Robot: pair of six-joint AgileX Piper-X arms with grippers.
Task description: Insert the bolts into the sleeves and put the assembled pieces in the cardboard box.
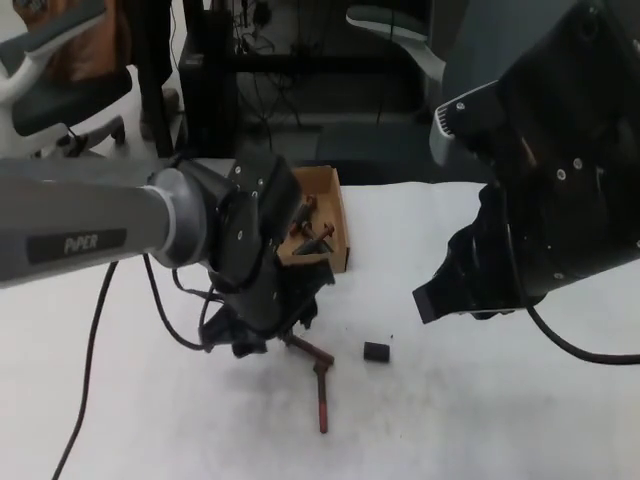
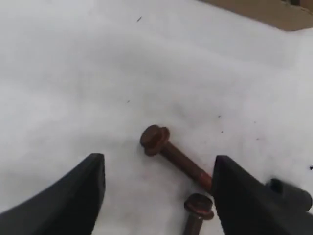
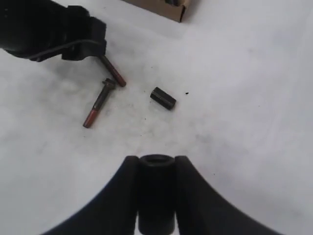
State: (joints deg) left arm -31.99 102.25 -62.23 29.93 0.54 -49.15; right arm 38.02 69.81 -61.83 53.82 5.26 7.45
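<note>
now left jaws spread over a bolt (image 2: pixel 177 157) (tip hidden), right jaws clamp sleeve (image 3: pixel 156 196).

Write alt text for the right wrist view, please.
The right pincer holds a black sleeve. Beyond it on the white bench lie a loose sleeve and two rusty bolts, with a corner of the cardboard box farther off.

1. Long reddish-brown metal bolt (image 2: pixel 176 156): rusty, matt, rough.
2. Brown cardboard box (image 1: pixel 342 225): plain matt paperboard.
3. Short black sleeve (image 3: pixel 163 98) near the bolt: dull, dark finish.
4. Second black sleeve (image 3: pixel 156 196) in the right tool (image 3: pixel 156 164): equally dull.
5. White worktop (image 1: pixel 480 400): matt, faintly speckled.
6. Left tool (image 2: pixel 157 169): smooth black plastic.
</note>
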